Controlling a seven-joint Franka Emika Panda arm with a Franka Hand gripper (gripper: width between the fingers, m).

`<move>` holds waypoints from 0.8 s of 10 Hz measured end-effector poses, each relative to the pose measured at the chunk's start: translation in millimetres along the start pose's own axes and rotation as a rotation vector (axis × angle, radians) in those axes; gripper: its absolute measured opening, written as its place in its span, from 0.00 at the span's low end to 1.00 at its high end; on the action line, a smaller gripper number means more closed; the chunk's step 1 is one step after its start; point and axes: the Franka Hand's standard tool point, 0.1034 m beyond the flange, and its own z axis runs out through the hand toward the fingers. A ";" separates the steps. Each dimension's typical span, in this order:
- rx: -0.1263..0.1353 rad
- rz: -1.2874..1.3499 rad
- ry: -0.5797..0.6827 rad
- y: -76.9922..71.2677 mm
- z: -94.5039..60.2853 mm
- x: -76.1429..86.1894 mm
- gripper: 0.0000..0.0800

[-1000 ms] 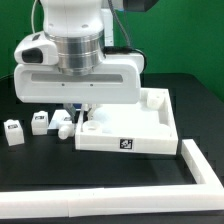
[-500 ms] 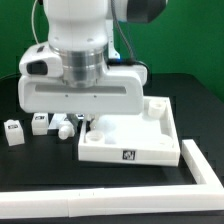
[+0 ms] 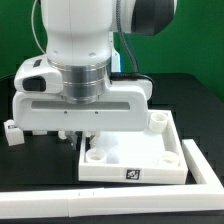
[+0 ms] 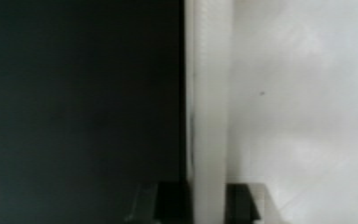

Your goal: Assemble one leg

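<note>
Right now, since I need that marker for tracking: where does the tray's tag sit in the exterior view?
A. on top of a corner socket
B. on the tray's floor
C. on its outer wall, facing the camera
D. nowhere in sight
C: the tag shows on the outer face of the tray's near wall, just below the rim.
</note>
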 end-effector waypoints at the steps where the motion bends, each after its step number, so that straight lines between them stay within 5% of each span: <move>1: 0.000 0.000 -0.001 0.1 0.5 -0.1 0.07; 4: -0.002 0.000 -0.003 -1.0 2.9 0.3 0.07; 8: -0.011 -0.023 0.035 -23.8 22.4 23.4 0.07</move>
